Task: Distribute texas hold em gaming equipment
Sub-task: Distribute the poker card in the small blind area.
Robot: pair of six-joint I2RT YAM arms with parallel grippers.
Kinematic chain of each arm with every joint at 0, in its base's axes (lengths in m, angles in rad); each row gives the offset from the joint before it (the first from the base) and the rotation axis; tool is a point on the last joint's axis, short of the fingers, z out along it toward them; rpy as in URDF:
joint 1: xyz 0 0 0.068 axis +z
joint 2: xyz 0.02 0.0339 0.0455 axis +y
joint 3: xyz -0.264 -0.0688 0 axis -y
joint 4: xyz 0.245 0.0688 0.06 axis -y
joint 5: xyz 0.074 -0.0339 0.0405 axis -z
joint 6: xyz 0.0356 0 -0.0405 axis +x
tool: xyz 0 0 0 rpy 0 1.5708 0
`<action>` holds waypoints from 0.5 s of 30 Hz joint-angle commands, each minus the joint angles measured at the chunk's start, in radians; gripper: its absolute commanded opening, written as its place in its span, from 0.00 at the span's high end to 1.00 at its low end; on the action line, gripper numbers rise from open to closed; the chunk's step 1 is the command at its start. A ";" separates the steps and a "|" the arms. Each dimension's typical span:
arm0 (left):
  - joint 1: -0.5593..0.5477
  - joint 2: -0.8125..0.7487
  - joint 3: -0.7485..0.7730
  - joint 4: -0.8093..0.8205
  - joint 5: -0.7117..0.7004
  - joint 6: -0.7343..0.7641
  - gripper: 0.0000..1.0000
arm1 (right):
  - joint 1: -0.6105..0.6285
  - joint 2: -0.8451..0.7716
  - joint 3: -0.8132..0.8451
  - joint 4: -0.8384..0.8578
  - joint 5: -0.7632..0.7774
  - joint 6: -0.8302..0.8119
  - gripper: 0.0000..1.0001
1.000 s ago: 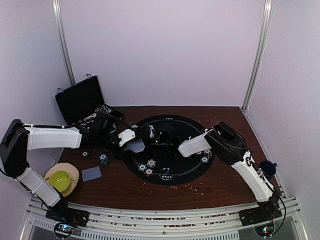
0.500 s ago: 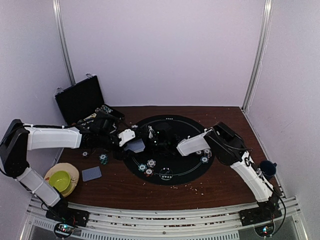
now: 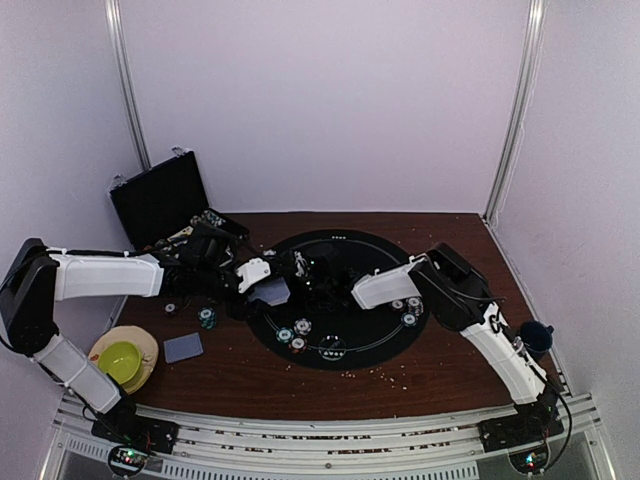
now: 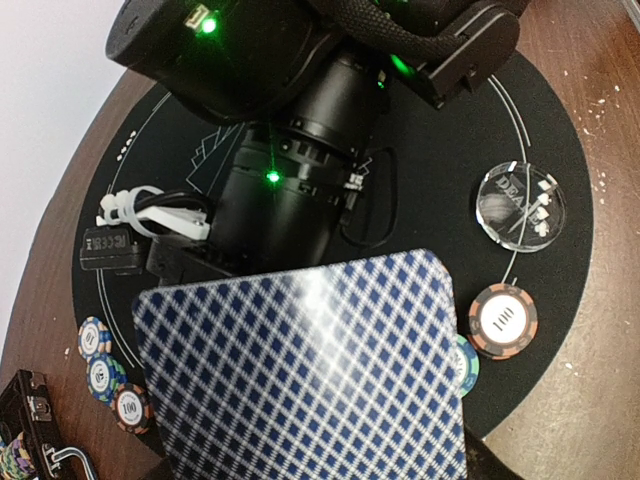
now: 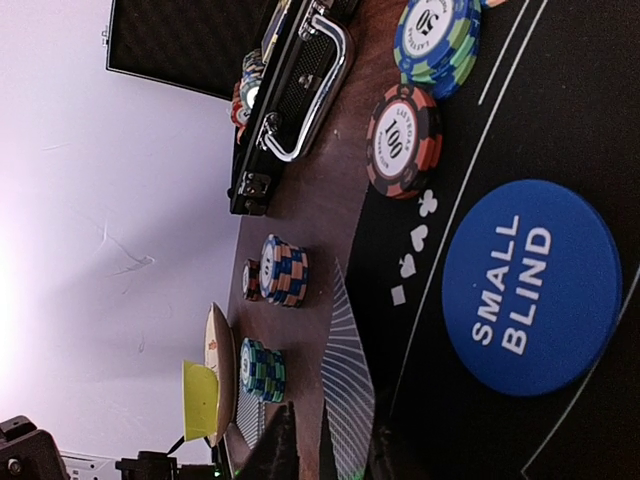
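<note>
Glossy playing card [image 4: 300, 370], matt black mat [image 4: 560, 130], polished wooden table [image 4: 600, 400], clear plastic disc [image 4: 519, 204]

This is a robotics lab test cell. Plain pale walls [image 3: 330, 100] with upright metal rails [image 3: 128, 90] box in a dark wooden surface [image 3: 440, 380]. Two white-and-black robot arms, the left arm [image 3: 100, 275] and the right arm [image 3: 490, 340], are bolted to a slotted aluminium rail [image 3: 320, 440] along its near edge. On the surface is a small set of props: a round black poker mat [image 3: 375, 335], an open black case [image 3: 160, 200], stacked poker chips [image 5: 283, 270], a blue "SMALL BLIND" disc [image 5: 530, 285] and a diamond-backed playing card [image 4: 300, 380], and a green indicator light [image 4: 208, 22] glows on the arm hardware.
</note>
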 commanded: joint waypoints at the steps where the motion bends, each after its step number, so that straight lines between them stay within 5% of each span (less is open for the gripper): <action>1: 0.006 0.003 0.009 0.047 0.019 -0.012 0.50 | 0.000 -0.049 -0.011 -0.090 0.047 -0.048 0.72; 15: 0.007 0.005 0.008 0.047 0.023 -0.011 0.50 | -0.013 -0.140 -0.069 -0.187 0.096 -0.118 0.58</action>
